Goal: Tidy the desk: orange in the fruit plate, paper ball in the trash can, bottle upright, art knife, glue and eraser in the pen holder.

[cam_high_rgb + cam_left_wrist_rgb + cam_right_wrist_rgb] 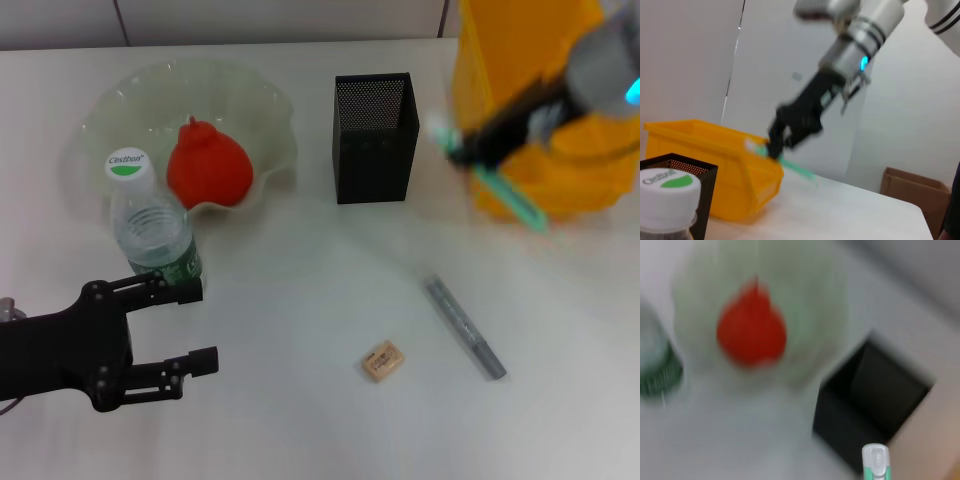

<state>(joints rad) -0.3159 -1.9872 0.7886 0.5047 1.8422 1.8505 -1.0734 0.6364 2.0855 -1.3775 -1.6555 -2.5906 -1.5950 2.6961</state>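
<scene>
Head view puts my left gripper (195,325) near the front-left corner of the tabletop (300,420), its jaws apart and holding nothing. Just behind it the bottle (152,222) stands upright, white cap on top, close to the upper finger; I can't tell if they touch. Behind the bottle, toward the rear-left, sits the fruit plate (255,110), a pale wavy dish, with the orange (208,165) resting inside it.

Moving toward the middle, the pen holder (375,138), a black mesh box, stands upright near the rear edge, beside the plate and apart from it. Toward the front edge, right of centre, the eraser (384,360) lies flat on bare tabletop. Just to its right the glue (465,327), a grey stick, lies on its side at a slant, near the eraser and not touching.

At the rear-right corner stands the trash can (520,110), a yellow bin. My right gripper (470,150) hangs in the air in front of it, jaws clamped on the art knife (510,200), a green-and-white stick that slants down out of them, off the tabletop, to the right of the pen holder. The left wrist view shows the same grip from the side, with the knife (790,162) poking out beside the yellow bin (715,165). The right wrist view shows the knife's white end (875,462) close to the holder (865,400).
</scene>
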